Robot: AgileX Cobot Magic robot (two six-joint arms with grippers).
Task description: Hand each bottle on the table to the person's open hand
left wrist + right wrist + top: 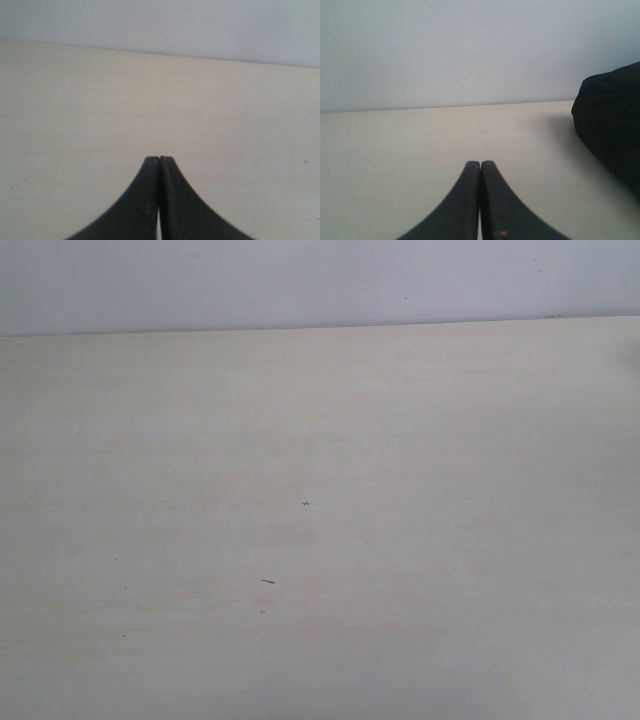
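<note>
On the table (320,540) we're seeing no bottles and no open hand in any view, just bare top w/ a few dark specks and a pale wall (300,280) behind its far edge. Left gripper (159,159) is hanging over the table, jaws pressed together, empty. Right gripper (480,163) is likewise closed on nothing, w/ a dark bulky shape (612,125) (can't tell what) by the table's far edge. We're judging plastic drink bottles as light, smooth, prob. slippery, walls giving if squeezed hard, so we're planning a mid-body grip, approx. at the label, below the cap.
</note>
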